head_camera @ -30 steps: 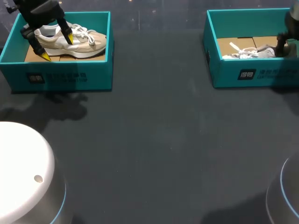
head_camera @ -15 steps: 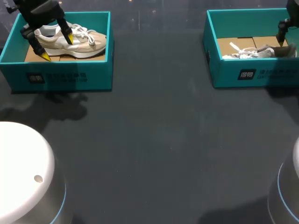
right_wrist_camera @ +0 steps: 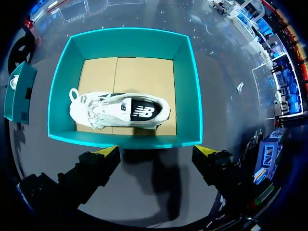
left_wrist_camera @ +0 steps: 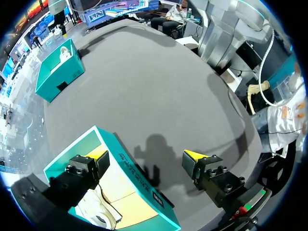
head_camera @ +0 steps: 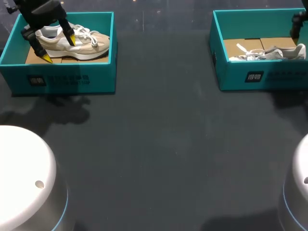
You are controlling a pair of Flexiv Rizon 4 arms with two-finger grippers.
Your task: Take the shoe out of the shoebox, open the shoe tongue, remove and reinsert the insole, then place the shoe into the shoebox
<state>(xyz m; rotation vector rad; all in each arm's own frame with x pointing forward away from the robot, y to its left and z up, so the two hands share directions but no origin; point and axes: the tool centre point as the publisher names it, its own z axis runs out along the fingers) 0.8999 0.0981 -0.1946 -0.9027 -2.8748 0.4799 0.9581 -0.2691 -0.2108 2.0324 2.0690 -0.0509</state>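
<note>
Two teal shoeboxes stand at the table's far corners. The left box holds a beige and white shoe. My left gripper hangs open above that shoe's heel end, holding nothing. From the left wrist, the left gripper straddles the box's front wall, and a bit of the shoe shows under one finger. The right box holds a white shoe with a dark insole showing in its opening, standing on its sole. My right gripper is open above that box's front wall, clear of the shoe.
Dark tabletop stretches between and in front of the two boxes. My arms' pale round bases fill the near corners. Only a dark part of my right arm shows at the edge of the head view.
My right arm has pulled up and back from the right box, leaving its shoe uncovered. The left arm and both shoes have not moved.
</note>
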